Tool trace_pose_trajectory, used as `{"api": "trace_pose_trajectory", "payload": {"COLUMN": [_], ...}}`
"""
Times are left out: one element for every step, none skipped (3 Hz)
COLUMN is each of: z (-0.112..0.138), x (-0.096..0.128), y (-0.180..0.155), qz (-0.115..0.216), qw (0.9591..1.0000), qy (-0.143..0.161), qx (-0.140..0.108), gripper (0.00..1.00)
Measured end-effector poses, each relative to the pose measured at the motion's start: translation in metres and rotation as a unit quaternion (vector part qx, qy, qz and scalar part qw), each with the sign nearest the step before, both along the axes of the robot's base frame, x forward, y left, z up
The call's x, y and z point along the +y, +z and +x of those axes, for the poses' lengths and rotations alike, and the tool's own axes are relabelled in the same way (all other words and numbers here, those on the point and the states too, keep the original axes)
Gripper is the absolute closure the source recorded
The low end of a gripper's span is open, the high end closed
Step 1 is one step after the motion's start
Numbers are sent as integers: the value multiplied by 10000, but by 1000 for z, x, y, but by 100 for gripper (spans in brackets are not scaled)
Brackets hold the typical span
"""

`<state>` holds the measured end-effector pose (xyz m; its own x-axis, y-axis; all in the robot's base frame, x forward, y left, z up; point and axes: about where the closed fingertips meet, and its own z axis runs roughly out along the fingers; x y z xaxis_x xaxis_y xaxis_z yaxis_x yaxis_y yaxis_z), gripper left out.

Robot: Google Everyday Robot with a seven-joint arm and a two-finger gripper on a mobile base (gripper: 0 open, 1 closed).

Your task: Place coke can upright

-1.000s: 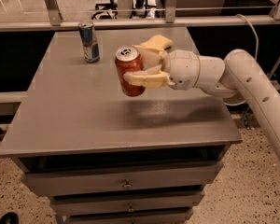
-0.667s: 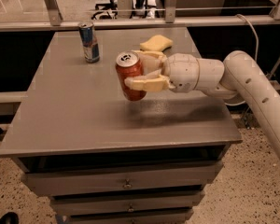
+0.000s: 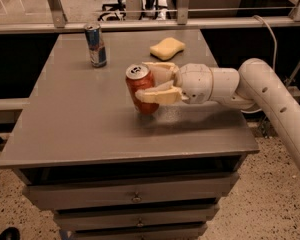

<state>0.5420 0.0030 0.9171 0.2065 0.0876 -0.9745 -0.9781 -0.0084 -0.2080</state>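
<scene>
Grasp: tool (image 3: 149,82) opening around coke can (image 3: 136,87) near middle of table (image 3: 75,129). Can slightly tilted, base apparently touching, contact unclear. Risk: release while tilted, can tips and rolls; finger drag on withdrawal topples it.

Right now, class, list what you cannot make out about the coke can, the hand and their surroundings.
Camera view: whether the coke can touches the table; its base sits in shadow under the hand, which is releasing it mid-table.
Camera view: the lettering on the coke can; the hand's near finger covers it.
Camera view: the label of the blue can; too small to read.
Camera view: the far end of the arm; cut off by the right edge.
</scene>
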Motion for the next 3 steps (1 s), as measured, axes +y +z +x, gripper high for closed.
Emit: {"api": "trace_pose_trajectory", "payload": {"z": [0,-1,-1], "x": [-2,-5,-7], "y": [-7,-12,-16], "qz": [-122,-179,-201], "qw": [9999,9998,9997], "qy": [18,29,20], "qx": [38,65,124], "gripper": [35,12,0]}}
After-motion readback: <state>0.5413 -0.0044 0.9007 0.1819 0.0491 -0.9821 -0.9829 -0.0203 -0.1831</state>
